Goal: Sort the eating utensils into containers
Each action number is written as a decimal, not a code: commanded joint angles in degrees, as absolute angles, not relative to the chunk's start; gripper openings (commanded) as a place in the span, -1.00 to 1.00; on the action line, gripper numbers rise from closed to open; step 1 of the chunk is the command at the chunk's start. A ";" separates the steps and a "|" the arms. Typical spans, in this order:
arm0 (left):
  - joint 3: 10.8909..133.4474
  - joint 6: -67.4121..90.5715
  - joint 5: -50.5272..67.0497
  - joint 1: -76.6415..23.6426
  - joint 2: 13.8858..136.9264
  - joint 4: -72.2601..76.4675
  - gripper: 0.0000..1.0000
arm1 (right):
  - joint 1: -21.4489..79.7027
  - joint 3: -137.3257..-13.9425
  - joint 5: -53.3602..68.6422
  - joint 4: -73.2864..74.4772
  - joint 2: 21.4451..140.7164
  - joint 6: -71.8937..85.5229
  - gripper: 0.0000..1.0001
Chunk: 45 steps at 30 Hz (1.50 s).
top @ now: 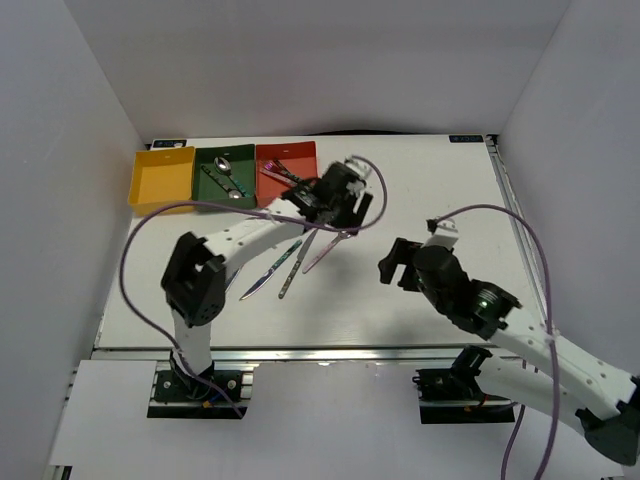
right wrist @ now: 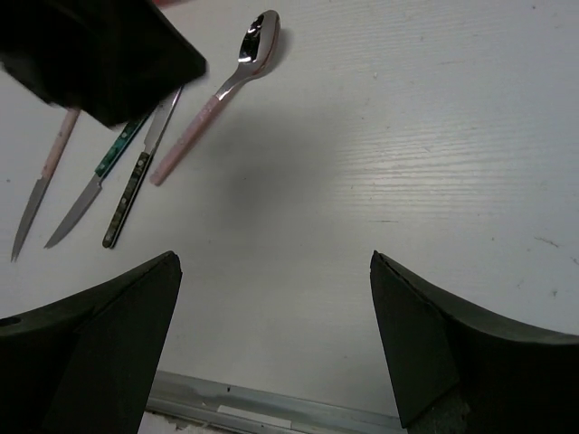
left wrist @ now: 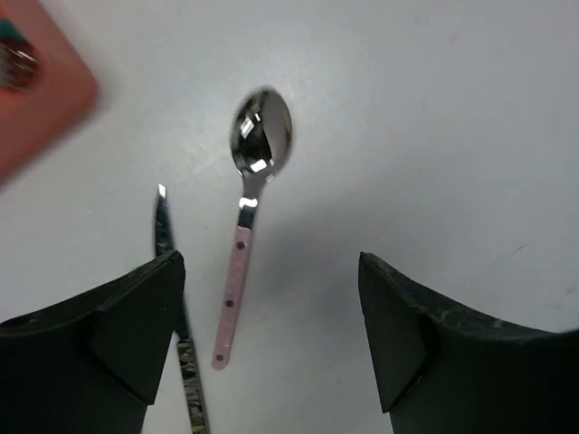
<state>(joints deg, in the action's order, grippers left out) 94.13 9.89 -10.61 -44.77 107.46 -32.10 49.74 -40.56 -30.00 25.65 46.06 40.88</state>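
Observation:
Three bins stand in a row at the back left: yellow, dark green with spoons in it, and red-orange with utensils in it. A spoon with a pink handle lies on the table under my left gripper, which is open and empty above it; the spoon also shows in the right wrist view. A knife with a dark patterned handle lies just left of the spoon. Two more knives lie further left. My right gripper is open and empty over bare table.
The left gripper hovers just right of the red-orange bin, whose corner shows in the left wrist view. The right gripper is at mid-table on the right. The loose knives lie in front of the bins. White walls enclose the table.

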 commanded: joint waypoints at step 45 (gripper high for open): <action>83.67 28.54 -20.22 -30.35 102.58 -23.92 -1.00 | 49.66 -38.67 -23.64 36.21 28.04 37.44 0.79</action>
<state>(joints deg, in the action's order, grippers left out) 80.49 17.47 -13.15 -41.52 111.24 -25.71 49.63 -36.86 -23.51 37.98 27.77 38.44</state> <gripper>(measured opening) 0.073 0.894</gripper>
